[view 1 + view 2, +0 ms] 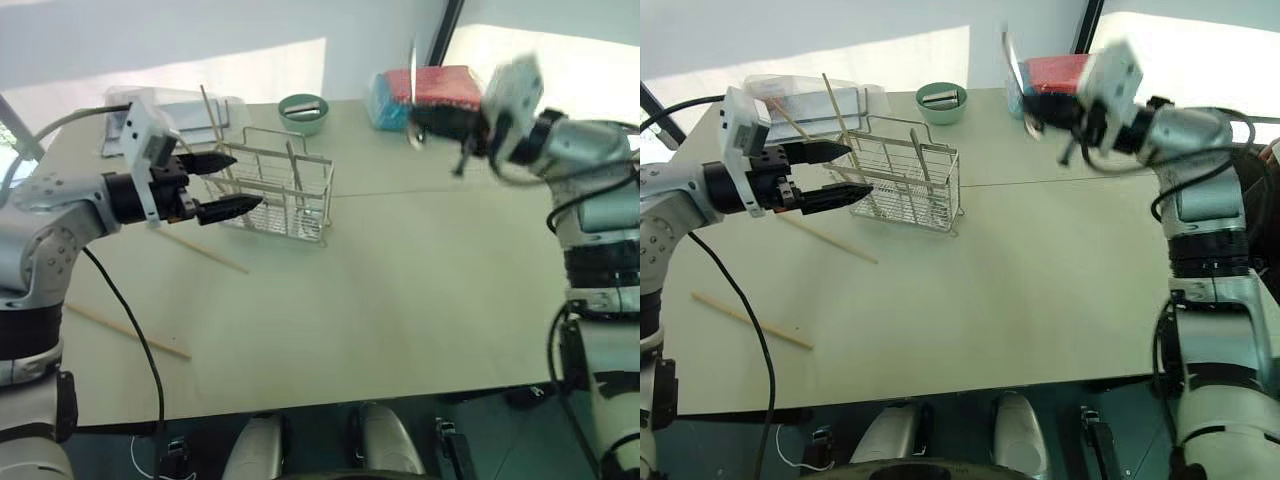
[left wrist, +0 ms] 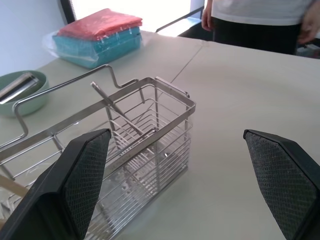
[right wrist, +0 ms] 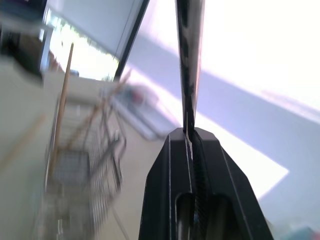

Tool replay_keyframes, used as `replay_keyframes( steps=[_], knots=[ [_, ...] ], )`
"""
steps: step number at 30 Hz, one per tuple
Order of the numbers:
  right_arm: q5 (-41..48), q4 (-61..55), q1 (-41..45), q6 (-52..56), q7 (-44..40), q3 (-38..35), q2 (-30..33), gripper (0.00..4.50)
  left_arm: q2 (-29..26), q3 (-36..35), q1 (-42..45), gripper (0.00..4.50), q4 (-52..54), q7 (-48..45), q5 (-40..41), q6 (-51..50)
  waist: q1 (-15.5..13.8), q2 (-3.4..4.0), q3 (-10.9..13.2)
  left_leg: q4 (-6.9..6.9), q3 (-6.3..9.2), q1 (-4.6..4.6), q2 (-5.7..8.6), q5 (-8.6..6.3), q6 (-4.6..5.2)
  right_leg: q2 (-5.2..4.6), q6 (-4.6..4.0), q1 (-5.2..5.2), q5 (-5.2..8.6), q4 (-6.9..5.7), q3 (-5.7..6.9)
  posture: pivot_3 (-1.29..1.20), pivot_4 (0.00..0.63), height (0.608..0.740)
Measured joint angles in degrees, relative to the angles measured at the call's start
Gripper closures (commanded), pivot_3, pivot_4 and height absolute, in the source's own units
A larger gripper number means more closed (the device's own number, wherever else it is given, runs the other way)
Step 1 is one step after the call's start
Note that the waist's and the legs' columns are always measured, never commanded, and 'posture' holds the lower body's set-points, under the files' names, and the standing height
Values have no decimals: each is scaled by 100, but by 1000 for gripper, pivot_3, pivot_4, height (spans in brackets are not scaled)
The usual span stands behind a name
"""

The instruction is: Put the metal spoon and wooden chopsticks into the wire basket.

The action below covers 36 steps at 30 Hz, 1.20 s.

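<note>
The wire basket [image 1: 285, 190] stands upright at the back left of the table, with wooden chopsticks [image 1: 830, 100] leaning out of it. Two more chopsticks [image 1: 205, 250] lie flat on the table in front of it, one [image 1: 125, 330] nearer the left front edge. My left gripper [image 1: 218, 185] is open, level, right beside the basket's left end; nothing is between its fingers [image 2: 85, 175]. My right gripper [image 1: 1042, 108] is raised high over the table's back right, shut on the handle of the metal spoon [image 3: 190, 75], which sticks up from the jaws.
A small pale-green bowl [image 1: 303, 110] sits behind the basket. A stack of red and teal cloths [image 1: 430, 92] lies at the back right, and a clear plastic box [image 1: 175, 110] at the back left. A person [image 2: 260, 20] stands at the table's right side.
</note>
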<state>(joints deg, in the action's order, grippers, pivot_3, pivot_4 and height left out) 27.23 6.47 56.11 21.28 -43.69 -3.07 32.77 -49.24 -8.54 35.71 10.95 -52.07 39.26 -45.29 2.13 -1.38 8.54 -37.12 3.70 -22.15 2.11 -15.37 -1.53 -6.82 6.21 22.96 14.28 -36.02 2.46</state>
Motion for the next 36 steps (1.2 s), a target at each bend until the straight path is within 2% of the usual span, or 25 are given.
replay_keyframes(
  steps=[3,7,23,27,33,36],
  knots=[
    [499,-487,206,1100,930,-178,-675,4475,3,-11,0,0,-22,37,-41,78,-86,-10,-6,-1,-1,-12,6,0,0,-2,0,15,-1,-1,0,0,150,667],
    [655,-713,85,1685,1449,-99,-1258,4475,2,-46,-1,0,-60,109,-54,80,-192,-18,-11,-4,4,-23,14,-3,7,-3,1,35,-2,-2,2,0,150,667],
    [96,-331,-990,1500,1757,424,-2289,4475,-131,-400,-167,0,342,326,90,-151,-100,-18,-11,1,-8,-19,6,-6,15,14,2,26,-2,-17,1,0,150,667],
    [-19,-282,-1094,1436,1825,482,-2425,3129,-133,-418,-182,0,388,381,132,-178,-125,-18,-11,0,-6,-19,7,-6,15,13,2,26,-2,-15,1,0,150,667],
    [-157,-290,-1142,1434,1962,455,-2422,98,-144,-421,-178,0,384,383,141,-192,-113,-18,-11,0,-6,-19,7,-5,15,14,2,26,-2,-15,1,0,150,667],
    [-151,-384,-1134,1474,1939,373,-2233,98,-144,-423,-169,0,374,386,140,-191,-123,-18,-10,0,-6,-19,8,-6,15,13,2,25,-2,-13,1,0,150,667]
  ],
)
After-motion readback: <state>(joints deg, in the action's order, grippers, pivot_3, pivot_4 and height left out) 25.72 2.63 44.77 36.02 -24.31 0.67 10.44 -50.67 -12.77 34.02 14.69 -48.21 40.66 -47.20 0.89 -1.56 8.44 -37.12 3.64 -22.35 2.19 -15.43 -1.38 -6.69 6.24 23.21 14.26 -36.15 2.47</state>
